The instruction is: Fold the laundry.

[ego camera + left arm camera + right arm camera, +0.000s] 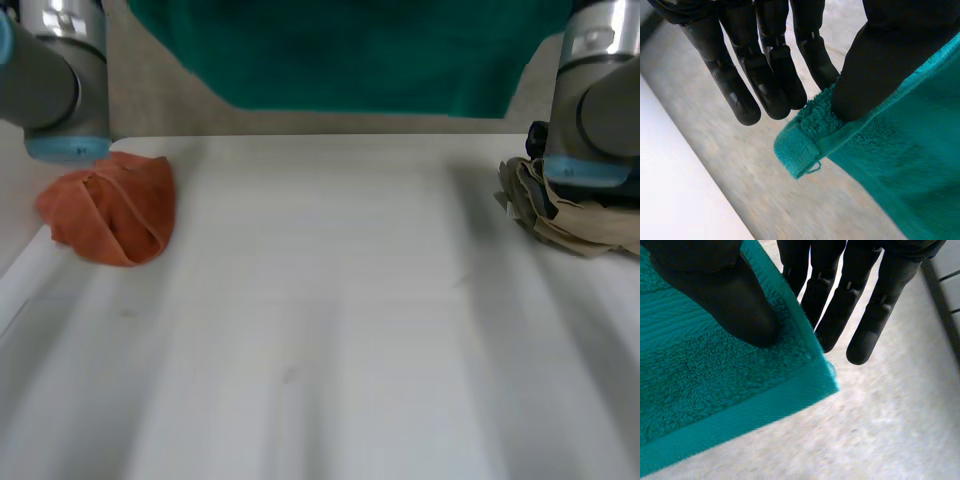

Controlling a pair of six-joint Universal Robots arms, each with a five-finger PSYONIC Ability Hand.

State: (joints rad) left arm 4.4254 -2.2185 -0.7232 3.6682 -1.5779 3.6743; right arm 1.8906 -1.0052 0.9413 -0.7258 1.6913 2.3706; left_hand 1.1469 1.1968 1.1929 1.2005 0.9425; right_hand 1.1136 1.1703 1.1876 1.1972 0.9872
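**Teal towel held up by two corners, ready to be laid out**

The teal towel (350,50) hangs above the far edge of the table (330,330), stretched between the two arms. The left hand (875,65) pinches one hemmed corner, thumb pressing the pile against straight fingers. The right hand (735,300) clamps the other corner the same way.

This looks like the spreading step, with no fold made yet. The next move likely calls for bringing both corners forward together, level and taut, so the towel lands flat on the bare middle of the table.

A bunched orange cloth (110,210) lies by the left arm and a crumpled beige cloth (570,215) sits under the right arm. Either could snag a side edge if the towel drifts sideways.
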